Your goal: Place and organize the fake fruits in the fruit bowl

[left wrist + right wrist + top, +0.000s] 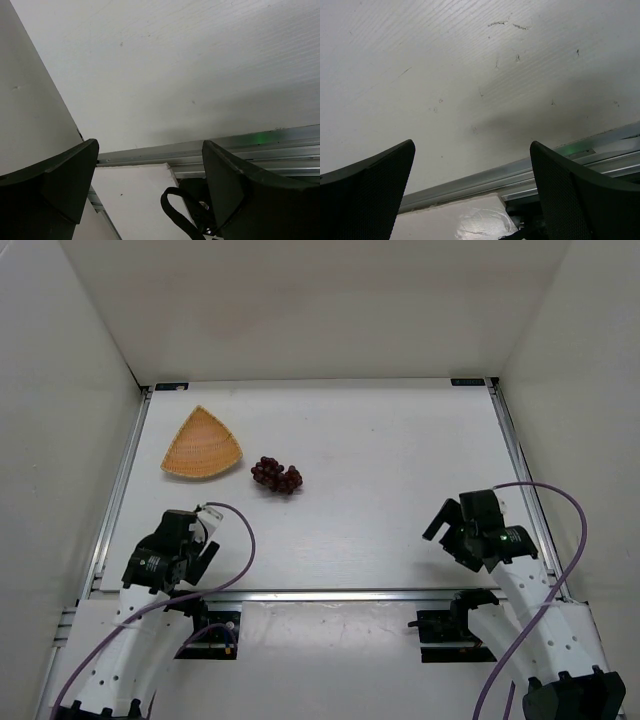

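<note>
Grape bunch (277, 476) lies just right of woven basket dish (200, 445), not touching. Left gripper (150, 155), right gripper (472, 152): jaws apart, empty.

the white table (380, 480) carries a woven fruit bowl (203, 445) and, just beside it, dark grapes (277, 475).

Lab test cell: white enclosure walls (60, 390), aluminium-railed table (380, 470).
</note>
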Motion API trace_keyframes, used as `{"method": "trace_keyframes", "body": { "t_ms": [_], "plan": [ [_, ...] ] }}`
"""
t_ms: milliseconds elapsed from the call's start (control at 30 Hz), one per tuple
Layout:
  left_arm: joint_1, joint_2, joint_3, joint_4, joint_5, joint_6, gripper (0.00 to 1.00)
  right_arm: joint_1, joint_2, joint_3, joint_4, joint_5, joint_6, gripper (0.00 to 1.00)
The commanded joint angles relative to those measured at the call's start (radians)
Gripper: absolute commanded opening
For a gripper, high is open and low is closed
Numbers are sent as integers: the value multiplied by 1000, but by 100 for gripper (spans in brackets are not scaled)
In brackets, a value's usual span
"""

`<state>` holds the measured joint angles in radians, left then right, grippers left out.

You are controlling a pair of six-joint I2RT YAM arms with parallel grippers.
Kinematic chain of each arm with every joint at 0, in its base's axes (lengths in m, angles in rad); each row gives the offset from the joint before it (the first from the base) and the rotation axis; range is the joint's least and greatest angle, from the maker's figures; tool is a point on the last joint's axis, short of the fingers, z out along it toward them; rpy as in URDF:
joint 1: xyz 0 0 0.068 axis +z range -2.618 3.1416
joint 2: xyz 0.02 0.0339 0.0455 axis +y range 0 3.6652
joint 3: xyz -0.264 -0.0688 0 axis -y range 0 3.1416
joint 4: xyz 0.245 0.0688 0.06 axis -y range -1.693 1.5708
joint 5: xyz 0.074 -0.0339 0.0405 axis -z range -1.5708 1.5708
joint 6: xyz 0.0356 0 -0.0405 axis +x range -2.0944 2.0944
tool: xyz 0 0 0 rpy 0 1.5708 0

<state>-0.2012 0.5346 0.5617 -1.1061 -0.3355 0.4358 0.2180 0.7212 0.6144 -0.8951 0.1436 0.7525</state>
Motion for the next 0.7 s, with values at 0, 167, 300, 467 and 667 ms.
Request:
{"method": "trace_keyframes", "body": {
  "t_ms": [0,167,300,467,667],
  "plan": [
    [8,-7,-8,29,-14,-2,95,-2,-20,-5,15,-7,-5,100],
    [8,232,209,64,79,24,100,-2,104,25,15,-18,-28,100],
    [-88,485,471,170,61,152,100,52,181,105,54,46,-73,100],
    [-320,741,592,342,-7,568,100,83,291,206,91,57,-134,100],
    [-434,1010,759,361,62,831,100,101,354,260,113,79,-157,100]
  ]
}}
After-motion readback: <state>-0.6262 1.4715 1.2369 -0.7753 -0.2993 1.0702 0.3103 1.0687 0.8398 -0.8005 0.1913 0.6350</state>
